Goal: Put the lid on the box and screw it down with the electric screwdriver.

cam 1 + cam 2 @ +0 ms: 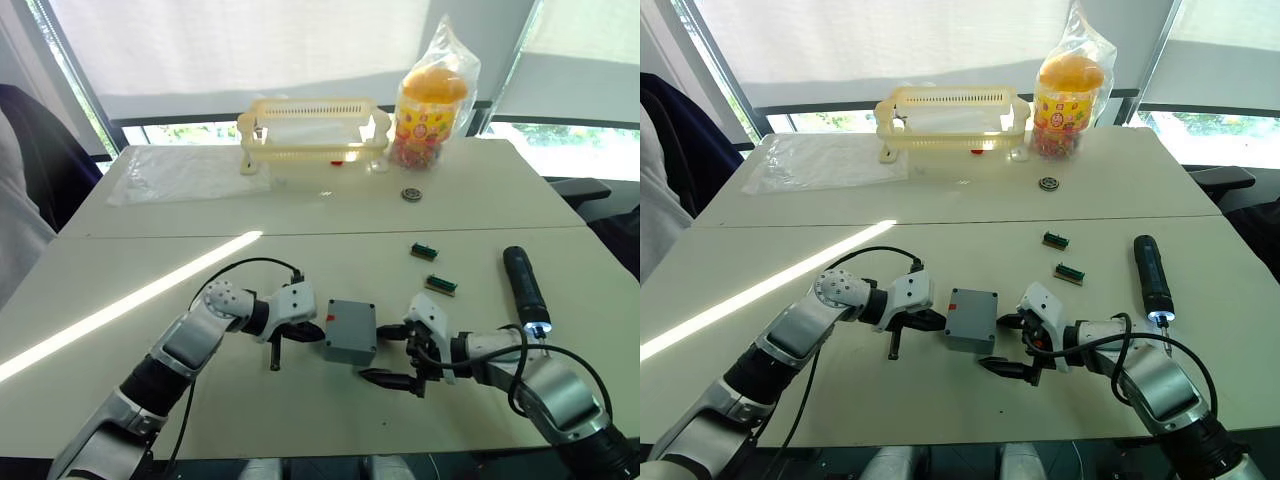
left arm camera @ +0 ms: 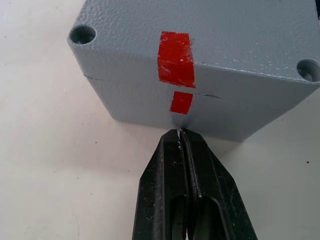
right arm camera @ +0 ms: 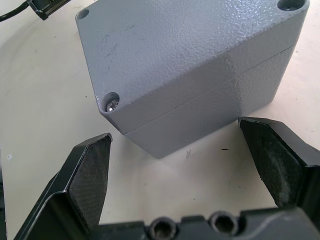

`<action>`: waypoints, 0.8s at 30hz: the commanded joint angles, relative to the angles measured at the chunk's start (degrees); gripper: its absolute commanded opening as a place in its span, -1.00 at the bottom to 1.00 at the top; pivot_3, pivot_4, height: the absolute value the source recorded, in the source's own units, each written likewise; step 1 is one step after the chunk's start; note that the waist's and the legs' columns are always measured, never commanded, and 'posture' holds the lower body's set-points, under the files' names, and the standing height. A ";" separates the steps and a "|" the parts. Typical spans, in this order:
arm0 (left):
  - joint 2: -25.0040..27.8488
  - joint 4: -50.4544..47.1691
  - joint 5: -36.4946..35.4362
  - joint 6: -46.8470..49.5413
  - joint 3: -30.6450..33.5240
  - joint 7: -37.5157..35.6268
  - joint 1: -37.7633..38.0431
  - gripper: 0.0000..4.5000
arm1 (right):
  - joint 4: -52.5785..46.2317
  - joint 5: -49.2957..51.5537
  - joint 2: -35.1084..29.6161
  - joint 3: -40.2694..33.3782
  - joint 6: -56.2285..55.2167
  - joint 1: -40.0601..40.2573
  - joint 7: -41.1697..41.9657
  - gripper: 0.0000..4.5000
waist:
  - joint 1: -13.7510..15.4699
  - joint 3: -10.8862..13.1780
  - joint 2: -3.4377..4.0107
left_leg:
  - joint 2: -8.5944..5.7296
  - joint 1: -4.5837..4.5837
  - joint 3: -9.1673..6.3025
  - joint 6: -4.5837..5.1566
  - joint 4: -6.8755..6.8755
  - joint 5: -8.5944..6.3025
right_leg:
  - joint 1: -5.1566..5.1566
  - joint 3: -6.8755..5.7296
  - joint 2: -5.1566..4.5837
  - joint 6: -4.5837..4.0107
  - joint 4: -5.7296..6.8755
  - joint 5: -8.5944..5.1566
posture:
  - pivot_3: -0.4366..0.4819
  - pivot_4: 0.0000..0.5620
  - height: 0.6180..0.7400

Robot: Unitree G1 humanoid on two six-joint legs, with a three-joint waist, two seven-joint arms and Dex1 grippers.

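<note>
The grey box [image 1: 349, 342] stands on the table between my two grippers, and the lid [image 3: 175, 45] sits on it with a thin seam running around the sides. A red mark [image 2: 175, 59] crosses that seam on the side facing my left gripper [image 2: 180, 132], which is shut with its tips touching the box just below the mark. My right gripper [image 1: 378, 355] is open at the opposite side, one fingertip touching the box and the other clear of it. One corner hole [image 3: 112, 104] holds something shiny. The electric screwdriver [image 1: 525, 288] lies on the table to the right, its tip light on.
Two small green parts [image 1: 424, 250] [image 1: 441, 284] lie between the box and the screwdriver. At the far edge stand a yellow basket [image 1: 312, 128], a bagged snack jar [image 1: 432, 100] and a clear plastic sheet [image 1: 185, 172]. A small round piece [image 1: 411, 194] lies near the jar.
</note>
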 commanded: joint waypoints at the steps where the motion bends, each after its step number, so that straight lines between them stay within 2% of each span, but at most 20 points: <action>1: -0.42 -2.69 -1.61 0.17 0.06 -0.50 0.33 -1.00 | -0.38 -0.09 -0.34 -1.06 -0.94 -0.89 0.45 0.97 | 0.00 0.00 0.00 | 0.00 0.00 0.00 0.00 0.00 0.00 | 0.00 0.00 0.00 0.00 0.00 0.00 | -0.05 -0.47 1.00; 11: 2.13 -2.18 -3.07 1.53 2.36 -1.31 0.14 -1.00 | -1.86 0.82 -2.72 -4.99 -0.18 0.47 0.36 0.97 | 0.00 0.00 0.00 | 0.00 0.00 0.00 0.00 0.00 0.00 | 0.00 0.00 0.00 0.00 0.00 0.00 | -0.05 -0.47 1.00; 14: 4.42 -1.76 -4.79 2.43 4.71 -2.20 -0.02 -1.00 | -4.33 3.29 -5.15 -8.70 2.23 2.22 1.06 0.97 | -0.03 0.00 0.00 | 0.01 0.00 -0.01 0.00 0.00 0.00 | 0.00 0.00 0.00 0.00 0.00 0.00 | -0.05 -0.47 1.00; 19: 6.50 -0.29 -9.34 5.07 10.38 -2.76 -1.10 -1.00 | -8.29 10.47 -8.35 -18.83 8.69 5.89 1.15 0.97 | 0.05 0.00 0.00 | 0.02 0.00 0.00 0.01 -0.01 0.00 | -0.01 0.00 0.00 0.00 0.00 0.00 | -0.05 -0.47 1.00; 24: 4.35 -0.72 -14.80 9.64 14.25 -1.66 -5.83 -1.00 | -6.59 16.17 -4.57 -28.33 13.07 3.48 -5.31 0.97 | 0.07 0.01 -0.03 | 0.01 -0.03 -0.01 0.01 0.07 0.00 | 0.01 -0.01 0.00 0.00 0.01 0.00 | -0.05 -0.47 1.00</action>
